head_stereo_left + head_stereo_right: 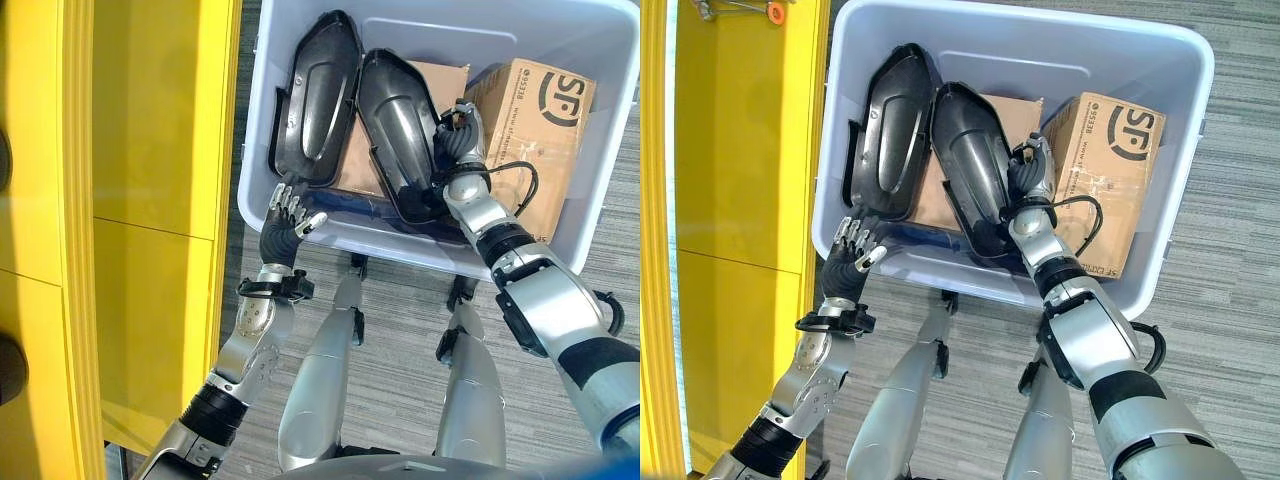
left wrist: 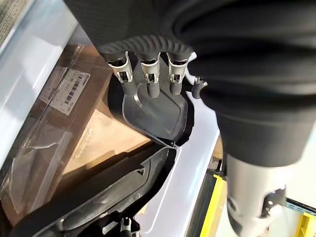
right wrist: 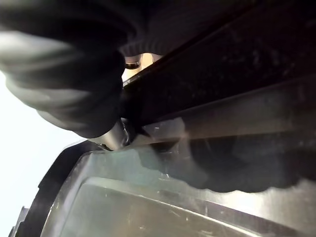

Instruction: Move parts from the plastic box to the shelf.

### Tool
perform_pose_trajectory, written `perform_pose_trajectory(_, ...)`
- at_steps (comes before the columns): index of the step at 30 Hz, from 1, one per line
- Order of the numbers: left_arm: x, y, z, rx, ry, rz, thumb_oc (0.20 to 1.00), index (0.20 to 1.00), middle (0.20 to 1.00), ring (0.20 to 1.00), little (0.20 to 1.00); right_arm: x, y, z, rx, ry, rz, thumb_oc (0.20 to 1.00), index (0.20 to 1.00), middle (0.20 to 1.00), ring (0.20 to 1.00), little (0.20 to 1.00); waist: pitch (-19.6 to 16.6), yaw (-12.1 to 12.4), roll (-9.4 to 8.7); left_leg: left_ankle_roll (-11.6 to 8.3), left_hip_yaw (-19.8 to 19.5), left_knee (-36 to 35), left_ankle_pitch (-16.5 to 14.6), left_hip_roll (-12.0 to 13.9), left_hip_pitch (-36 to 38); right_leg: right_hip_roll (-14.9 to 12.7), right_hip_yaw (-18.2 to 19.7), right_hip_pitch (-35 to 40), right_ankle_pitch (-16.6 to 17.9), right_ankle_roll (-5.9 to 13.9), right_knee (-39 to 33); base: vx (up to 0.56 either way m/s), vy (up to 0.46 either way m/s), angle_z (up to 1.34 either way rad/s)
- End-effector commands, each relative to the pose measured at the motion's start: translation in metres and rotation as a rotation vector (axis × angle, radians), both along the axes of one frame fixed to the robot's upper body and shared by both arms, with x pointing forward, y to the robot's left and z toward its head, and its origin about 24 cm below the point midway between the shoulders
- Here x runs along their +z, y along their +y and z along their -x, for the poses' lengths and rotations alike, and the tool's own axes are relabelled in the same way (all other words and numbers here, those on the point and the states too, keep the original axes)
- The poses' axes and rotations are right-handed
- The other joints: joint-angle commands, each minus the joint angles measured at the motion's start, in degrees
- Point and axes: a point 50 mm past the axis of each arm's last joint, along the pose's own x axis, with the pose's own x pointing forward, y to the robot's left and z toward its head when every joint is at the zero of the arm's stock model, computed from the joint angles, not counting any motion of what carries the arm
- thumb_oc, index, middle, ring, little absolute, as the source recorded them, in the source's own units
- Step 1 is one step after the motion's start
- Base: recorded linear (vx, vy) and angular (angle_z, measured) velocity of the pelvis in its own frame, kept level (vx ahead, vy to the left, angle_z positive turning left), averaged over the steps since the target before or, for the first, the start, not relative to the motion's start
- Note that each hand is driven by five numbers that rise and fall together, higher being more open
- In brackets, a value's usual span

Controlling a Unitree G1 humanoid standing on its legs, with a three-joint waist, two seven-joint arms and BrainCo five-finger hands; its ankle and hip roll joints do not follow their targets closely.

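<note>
A large cardboard box (image 1: 1103, 170) is standing tilted on its end, leaning against another, flatter cardboard box (image 1: 970, 165) that is lying beneath it. Grey wood-grain flooring (image 1: 1230, 300) is stretching out on the right. An orange-tipped metal hook (image 1: 740, 10) is hanging at the top left.

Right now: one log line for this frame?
phase: pick | right hand: on right black part, fingers hidden | left hand: open at left black part | plastic box: parts inside

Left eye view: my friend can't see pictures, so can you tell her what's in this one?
Two black plastic parts stand in a pale plastic box with brown cardboard boxes. The right hand is against one part; the left hand is at the box's near wall. A yellow shelf stands left.
</note>
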Motion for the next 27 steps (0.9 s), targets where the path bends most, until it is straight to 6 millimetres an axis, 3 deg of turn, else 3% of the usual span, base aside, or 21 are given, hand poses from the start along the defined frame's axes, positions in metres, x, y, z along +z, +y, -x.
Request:
perform_pose_trajectory(1, 0.024, 0.013, 0.003, 0.026, -0.120, 0.015, 1.000, 1.000, 1.000, 1.000, 1.000, -0.079, 0.002, 0.021, 0.076, 0.269, 0.001, 0.200, 0.200, 0.200, 0.200, 0.200, 3.68, 0.31, -3.05, -4.09, 3.12, 2.70, -7.15, 6.24, 5.19, -3.96, 0.33, 9.42, 0.31, 2.52, -3.78, -0.02, -0.014, 0.04)
perform_pose_trajectory(5, 0.016, 0.034, 0.005, 0.099, -0.082, -0.017, 1.000, 1.000, 1.000, 1.000, 1.000, -0.045, 0.014, 0.036, 0.185, 0.025, -0.106, 0.200, 0.200, 0.200, 0.200, 0.200, 3.68, -1.60, -5.60, -4.53, 3.56, 1.17, -6.65, 7.68, 12.48, -3.43, 0.82, 15.07, 0.51, 2.49, -4.41, -0.02, -0.045, -0.07)
perform_pose_trajectory(9, 0.009, 0.041, 0.008, 0.113, -0.051, -0.031, 1.000, 1.000, 1.000, 1.000, 1.000, -0.025, 0.012, 0.048, 0.222, -0.098, -0.179, 0.200, 0.200, 0.200, 0.200, 0.200, 2.33, -2.10, -6.35, -4.78, 3.77, 0.66, -6.70, 8.49, 15.96, -3.23, 1.00, 17.84, 0.01, 2.51, -4.54, 0.01, -0.031, -0.19)
perform_pose_trajectory(12, 0.001, 0.050, 0.012, 0.122, -0.017, -0.049, 1.000, 1.000, 1.000, 1.000, 1.000, -0.008, 0.016, 0.062, 0.288, -0.210, -0.250, 0.200, 0.200, 0.200, 0.200, 0.200, -0.64, -2.51, -6.97, -4.97, 4.03, 0.44, -6.93, 9.05, 18.49, -3.02, 1.15, 19.64, -0.34, 2.46, -4.83, 0.02, -0.038, -0.09)
perform_pose_trajectory(20, -0.011, 0.059, 0.020, 0.127, 0.036, -0.073, 1.000, 1.000, 1.000, 1.000, 1.000, 0.004, 0.024, 0.082, 0.385, -0.300, -0.369, 0.200, 0.200, 0.200, 0.200, 0.200, -4.00, -3.20, -7.42, -5.28, 4.72, -0.48, -6.99, 9.53, 21.46, -2.82, 1.42, 21.66, -0.53, 2.46, -5.40, 0.01, -0.012, -0.06)
perform_pose_trajectory(27, -0.026, 0.070, 0.029, 0.141, 0.106, -0.092, 1.000, 1.000, 1.000, 1.000, 1.000, 0.004, 0.032, 0.100, 0.521, -0.322, -0.581, 0.200, 0.200, 0.200, 0.200, 0.200, -7.89, -3.74, -8.36, -5.43, 5.54, -0.47, -7.71, 10.27, 24.83, -2.42, 2.11, 24.26, -0.98, 2.46, -5.53, 0.01, -0.014, -0.01)
